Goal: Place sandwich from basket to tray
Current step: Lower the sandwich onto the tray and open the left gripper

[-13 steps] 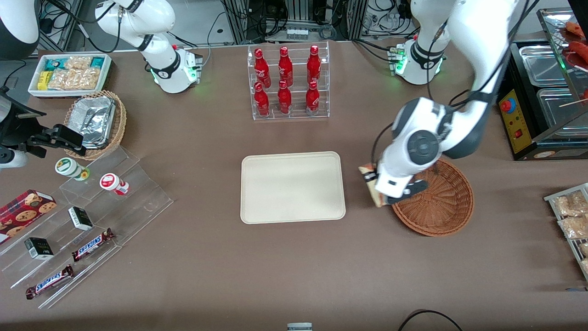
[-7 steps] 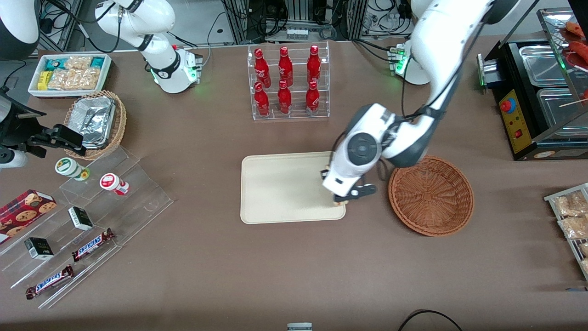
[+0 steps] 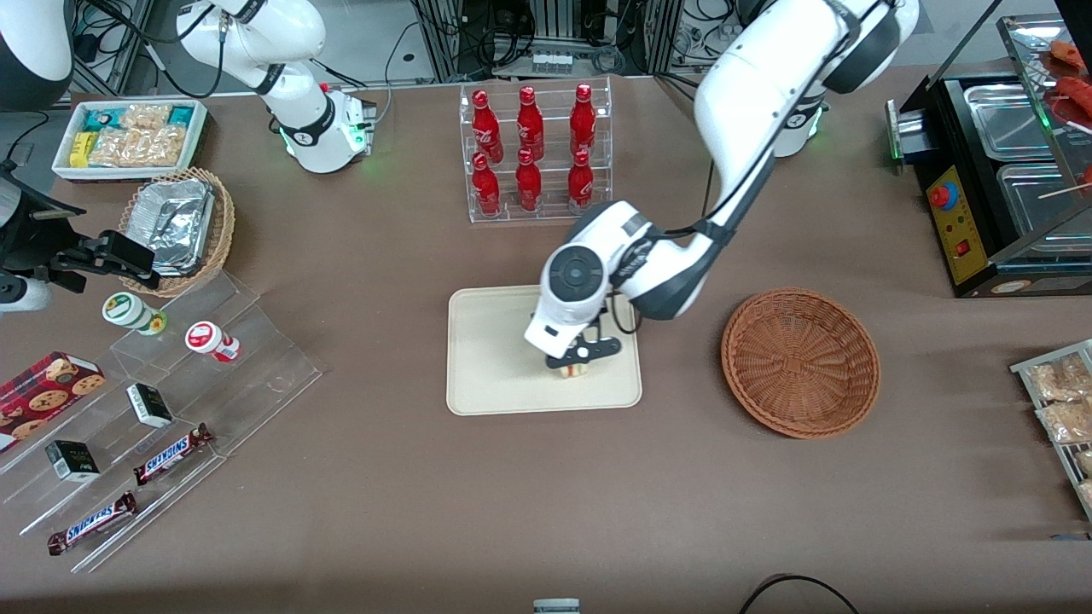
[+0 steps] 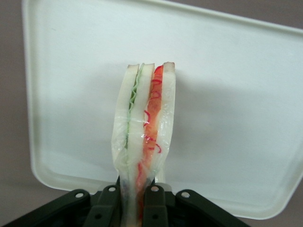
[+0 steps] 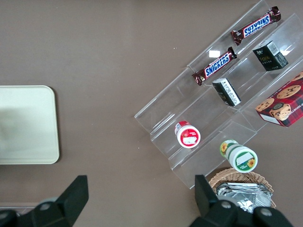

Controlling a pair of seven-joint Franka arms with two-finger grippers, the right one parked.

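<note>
Sandwich (image 4: 143, 137) has crossed from the basket (image 3: 800, 362) to the tray (image 3: 495, 375) within the last second: a second ago it hung at the basket's rim, half a second ago at the tray's edge, and now it hangs over the tray, around four o'clock from the tray's middle. The gripper (image 3: 577, 360) pinches it by one end, fingers (image 4: 106, 208) pressed against the bread, cut edge with its green and red layers facing out. Whether it touches the tray yet I cannot tell. The carry looks all but done; what remains, I judge, is lowering and letting go.

Going from the parked arm's end: the white box (image 3: 128, 136) holds snack packets, and at its six o'clock the tan wicker basket (image 3: 217, 234) holds foil containers. The tray holds nothing but the sandwich above it. At its three o'clock, the basket sits empty.
</note>
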